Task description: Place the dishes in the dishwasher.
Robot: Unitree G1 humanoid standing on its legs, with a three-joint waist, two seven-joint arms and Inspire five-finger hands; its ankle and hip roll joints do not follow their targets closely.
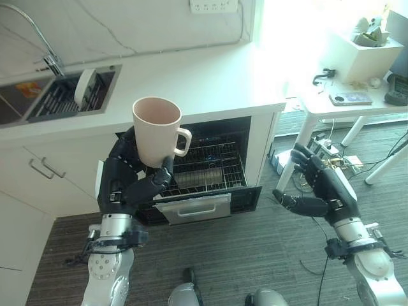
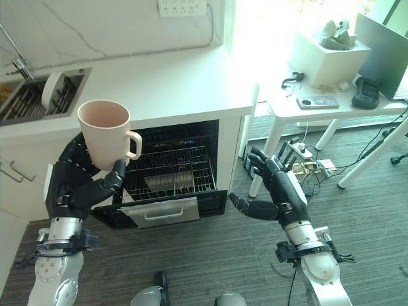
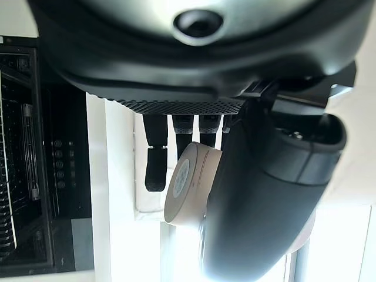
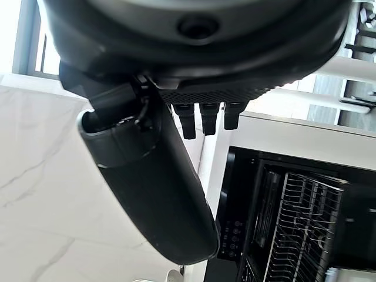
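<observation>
Sink (image 1: 38, 108): recessed steel basin left of the dishwasher, 1 white plate (image 1: 83, 86) standing on edge in its dark rack.
Left hand (image 1: 127, 178): dark fingers and thumb curled round the base of 1 mug (image 1: 157, 131), held upright above the dishwasher's left front corner.
Mug: smooth, matte cream, tapered cylinder, loop handle.
Dishwasher (image 1: 204, 169): black cavity under the white counter, wire rack (image 1: 207, 162) drawn out.
Right hand (image 1: 319, 188): right of the dishwasher, fingers spread loosely, empty.
</observation>
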